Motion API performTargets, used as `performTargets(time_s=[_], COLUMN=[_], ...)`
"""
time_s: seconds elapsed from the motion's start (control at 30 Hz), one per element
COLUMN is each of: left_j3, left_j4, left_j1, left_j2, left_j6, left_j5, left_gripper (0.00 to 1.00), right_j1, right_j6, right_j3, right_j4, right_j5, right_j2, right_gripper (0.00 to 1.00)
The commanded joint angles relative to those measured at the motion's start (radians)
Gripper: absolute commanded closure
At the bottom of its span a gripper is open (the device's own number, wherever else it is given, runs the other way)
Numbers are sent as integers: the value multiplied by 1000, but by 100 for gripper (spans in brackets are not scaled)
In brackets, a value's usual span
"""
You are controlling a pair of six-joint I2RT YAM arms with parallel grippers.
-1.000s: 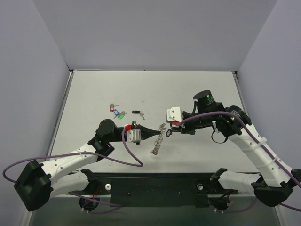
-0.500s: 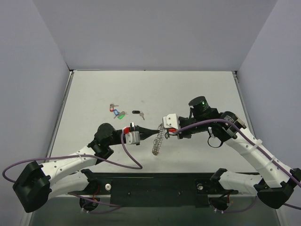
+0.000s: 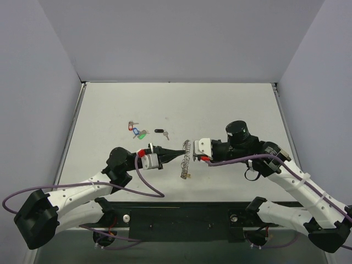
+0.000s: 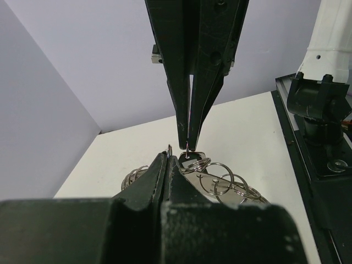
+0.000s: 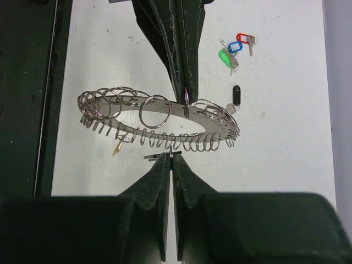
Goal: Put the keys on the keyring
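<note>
The keyring (image 3: 185, 169), a flat silver loop fringed with small rings, hangs above the table between both grippers. My left gripper (image 3: 183, 155) is shut on its left edge and my right gripper (image 3: 193, 157) is shut on a black key tag's thin ring beside the keyring's right edge. The right wrist view shows the keyring (image 5: 217, 122) with my right gripper (image 5: 171, 157) at its near rim and the left gripper (image 5: 187, 99) at its far rim. A yellowish piece (image 5: 117, 147) dangles from it. Keys with red (image 3: 132, 125), blue (image 3: 136, 131), green (image 3: 142, 133) and black (image 3: 160, 131) tags lie on the table behind.
The white table (image 3: 236, 104) is walled by grey panels at the back and sides. A black rail (image 3: 181, 212) runs along the near edge between the arm bases. Purple cables loop beside both arms.
My right arm has moved slightly and its gripper is still beside the keyring's right edge. The left arm pulled back slightly, still holding the keyring. The loose keys have not moved.
</note>
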Motion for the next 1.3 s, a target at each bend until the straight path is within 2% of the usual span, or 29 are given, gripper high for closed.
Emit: performTargets(time_s=[0.0, 0.37, 1.27], left_j3=[3, 1, 7], left_j4=[116, 119, 110], left_j1=[-8, -17, -19], left_j2=[-29, -22, -5], left_j6=[-25, -25, -26], left_j5=[-7, 7, 23], left_gripper=[100, 100, 100], right_j1=[7, 7, 33], right_j6=[43, 82, 121], right_j3=[-32, -112, -121], right_j4=[97, 217, 272], right_j5=[8, -13, -16], right_j2=[-47, -108, -115], right_gripper=[100, 100, 100])
